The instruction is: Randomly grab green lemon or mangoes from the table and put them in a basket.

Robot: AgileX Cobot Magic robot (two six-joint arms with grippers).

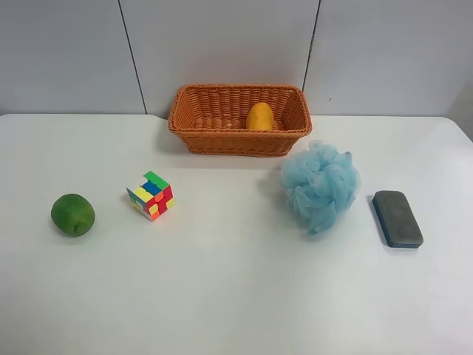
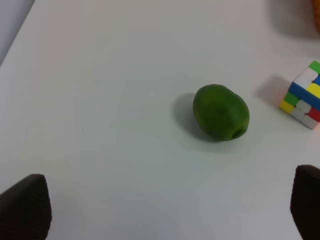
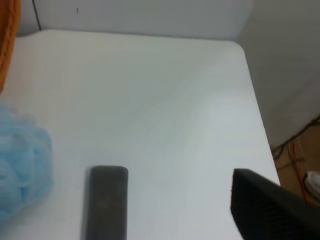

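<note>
already the mango (image 1: 259, 117) lies in the basket (image 1: 222, 140); left gripper (image 2: 165, 210) gapes empty over the green lemon (image 2: 221, 112).

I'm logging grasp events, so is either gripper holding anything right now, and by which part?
Nothing is held. The left gripper has its jaws apart above the table, short of the green lemon; the right shows only one finger.
</note>
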